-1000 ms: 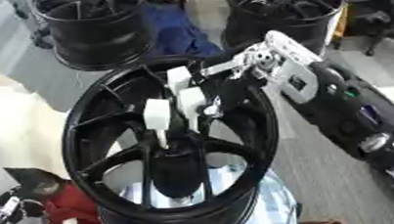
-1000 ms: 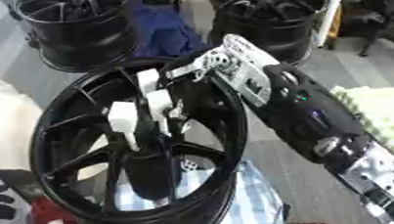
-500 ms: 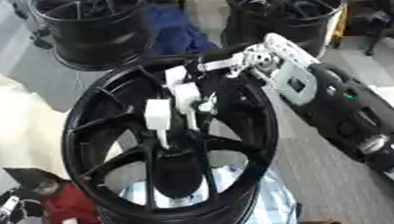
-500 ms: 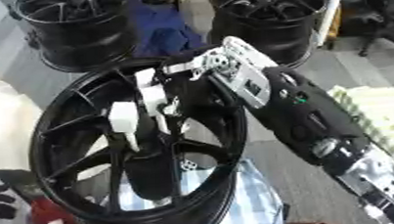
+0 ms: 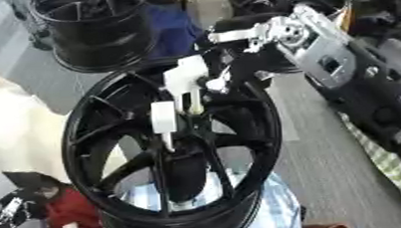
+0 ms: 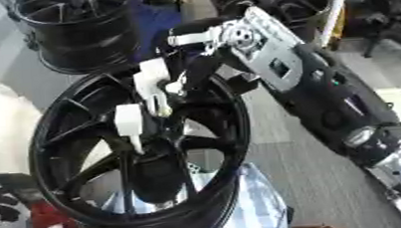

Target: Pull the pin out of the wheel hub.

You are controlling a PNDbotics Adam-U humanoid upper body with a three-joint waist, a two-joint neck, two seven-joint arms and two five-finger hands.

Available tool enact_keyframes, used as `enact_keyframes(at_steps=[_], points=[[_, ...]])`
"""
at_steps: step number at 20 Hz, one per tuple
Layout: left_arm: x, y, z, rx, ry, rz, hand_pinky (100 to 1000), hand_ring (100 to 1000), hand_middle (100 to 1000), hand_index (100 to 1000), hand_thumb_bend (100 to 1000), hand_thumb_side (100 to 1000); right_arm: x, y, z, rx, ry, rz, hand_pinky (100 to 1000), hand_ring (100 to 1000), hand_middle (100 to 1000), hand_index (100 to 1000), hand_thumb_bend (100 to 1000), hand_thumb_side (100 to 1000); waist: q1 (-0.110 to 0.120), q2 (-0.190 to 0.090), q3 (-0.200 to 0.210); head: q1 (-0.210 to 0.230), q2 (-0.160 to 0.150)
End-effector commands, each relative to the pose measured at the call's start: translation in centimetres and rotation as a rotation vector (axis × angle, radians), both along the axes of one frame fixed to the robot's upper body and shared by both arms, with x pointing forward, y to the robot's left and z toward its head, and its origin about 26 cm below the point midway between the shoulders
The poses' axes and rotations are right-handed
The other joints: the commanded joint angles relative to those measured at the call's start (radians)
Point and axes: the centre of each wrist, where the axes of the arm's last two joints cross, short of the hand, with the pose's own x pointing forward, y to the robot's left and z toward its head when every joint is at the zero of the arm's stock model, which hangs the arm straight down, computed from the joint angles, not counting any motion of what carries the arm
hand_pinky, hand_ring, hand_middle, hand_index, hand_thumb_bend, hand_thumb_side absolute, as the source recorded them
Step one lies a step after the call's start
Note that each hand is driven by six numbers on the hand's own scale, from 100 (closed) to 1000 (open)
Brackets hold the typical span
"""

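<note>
1. Black alloy wheel hub point(image 5: 167, 153) is standing tilted in the centre, open face toward the camera, spokes running into a dark centre bore.
2. Right hand point(image 5: 234, 36) is reaching in from upper right over the top of the rim. Its fingers are curling down toward a white blocky piece point(image 5: 187, 79).
3. Below that, a second white block tapering to a thin stem, likely the pin point(image 5: 163, 123), is hanging in front of the spokes, pointing at the bore. Can't tell if it's seated or already free.
4. Fingers appear to be pinching the upper white piece; contact is partly hidden.
5. Handling call: pin is looking light, rigid, smooth plastic. Grab the blocky head, pull straight along the stem. The wheel looks heavy but can turn.
6. No readable writing or brand showing.
7. Left hand is showing at the lower left edge.
</note>
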Motion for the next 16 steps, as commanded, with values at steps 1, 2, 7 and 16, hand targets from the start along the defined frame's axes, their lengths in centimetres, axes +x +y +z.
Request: enact_keyframes(at_steps=[1,2,7,16], points=[[0.0,1.2,0.8,0.027,-0.010,0.021,656,611,609,833,100,743,-2.0,-6.0,4.5,0.047,-0.132,-0.116,706,650,398,551,100,366,-0.004,-0.022,-0.017,0.027,-0.001],[-0.1,1.3,0.8,0.029,-0.008,0.027,656,612,609,833,100,743,-2.9,-7.9,4.9,0.060,-0.155,-0.162,703,650,399,556,100,361,-0.007,-0.023,-0.025,0.036,-0.001],[-0.5,1.9,1.1,0.032,-0.012,0.058,656,613,609,832,100,741,-7.6,-17.6,1.5,0.162,-0.221,-0.520,694,670,487,678,100,376,-0.018,-0.022,-0.057,0.070,-0.001],[-0.7,2.7,1.6,0.027,-0.027,0.101,655,613,608,832,100,743,-13.9,-26.4,-18.8,0.429,-0.129,-1.261,684,770,871,947,112,615,-0.028,-0.011,-0.082,0.094,-0.001]])
